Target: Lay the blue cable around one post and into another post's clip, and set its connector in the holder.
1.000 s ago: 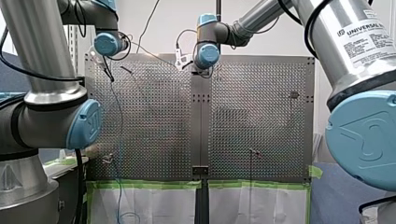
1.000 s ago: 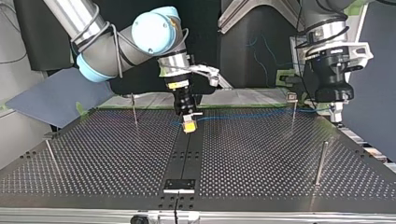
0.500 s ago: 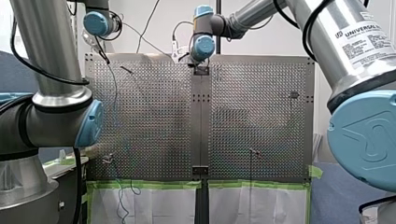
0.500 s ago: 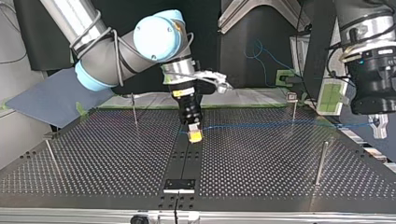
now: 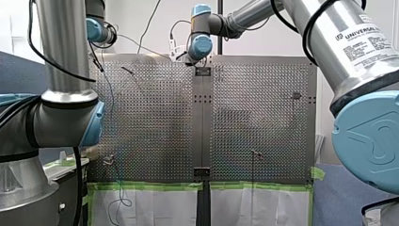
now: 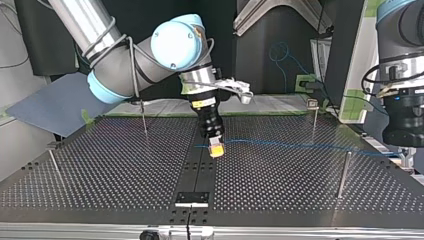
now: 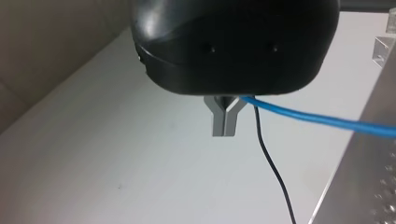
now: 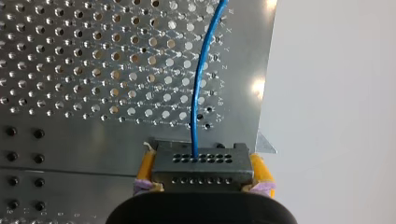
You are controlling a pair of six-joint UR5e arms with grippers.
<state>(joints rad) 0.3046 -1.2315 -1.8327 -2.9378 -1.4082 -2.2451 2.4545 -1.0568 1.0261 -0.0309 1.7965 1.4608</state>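
Yellow-padded right claw point(image 8: 204, 171) pinching holed black connector point(image 8: 201, 161), metal-fingered left claw point(image 7: 224, 123) clamping thin blue cable point(image 7: 327, 120)

Perforated silver metal worktop point(image 5: 155, 117), divided by dark centre strip point(image 5: 202, 122). Green tape band point(image 5: 150, 186) along near edge in front view, white sheets point(image 5: 160, 207) below. Thin black wire point(image 7: 272, 168) over white surface, left wrist view.

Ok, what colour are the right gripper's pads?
Yellow pads, either side of the dark connector they hold. Shows best in the right wrist view.
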